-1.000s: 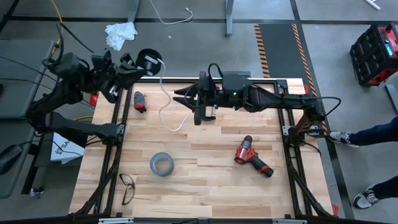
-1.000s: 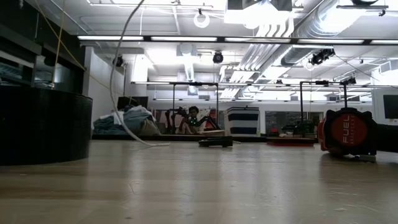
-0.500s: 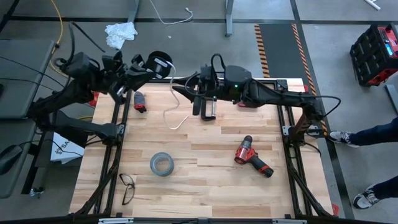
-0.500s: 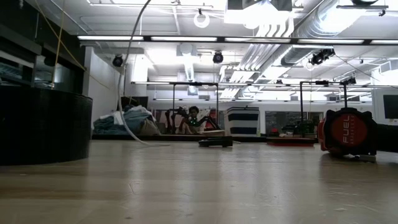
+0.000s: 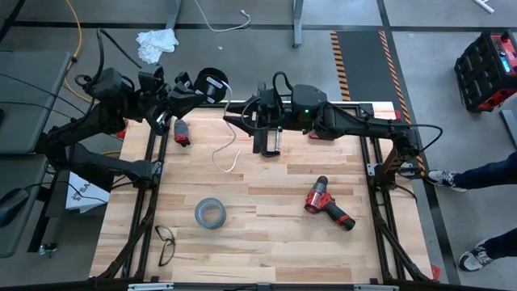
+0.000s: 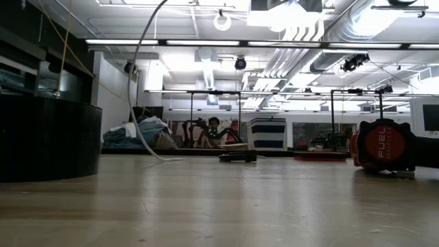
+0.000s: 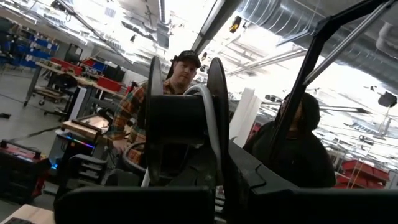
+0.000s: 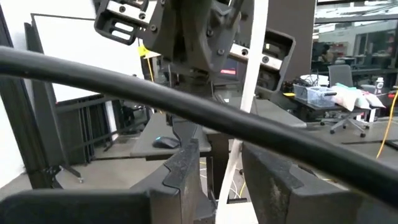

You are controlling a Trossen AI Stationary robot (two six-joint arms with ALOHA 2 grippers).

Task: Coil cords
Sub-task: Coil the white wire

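My left gripper (image 5: 194, 93), over the table's far left corner, is shut on the small black spool (image 5: 212, 83). The left wrist view shows the spool (image 7: 186, 118) edge on, with white cord wound between its two flanges. The thin white cord (image 5: 233, 129) runs from the spool down past my right gripper (image 5: 237, 120) and ends in a loose curl lying on the table (image 5: 226, 162). My right gripper (image 8: 221, 174) is open, and the cord (image 8: 249, 74) passes between its fingers. Whether the fingers touch it cannot be told. My left gripper holds the black spool lifted clear above the table's far edge, its flanges (image 7: 216, 112) standing upright. The gripper's own dark body hides the place of contact, so which part of the spool it has cannot be told.
On the table lie a grey tape roll (image 5: 209, 212), a red drill (image 5: 327, 204), a pair of glasses (image 5: 165, 242) and a small red and black tool (image 5: 180, 131). A person's legs (image 5: 485, 174) show beyond the right edge. Two people stand behind the spool in the left wrist view.
My left gripper has carried the spool a little toward the table's right, nearer my right gripper. The cord's hanging part has followed it, and the loose curl on the table has slid right and changed shape.
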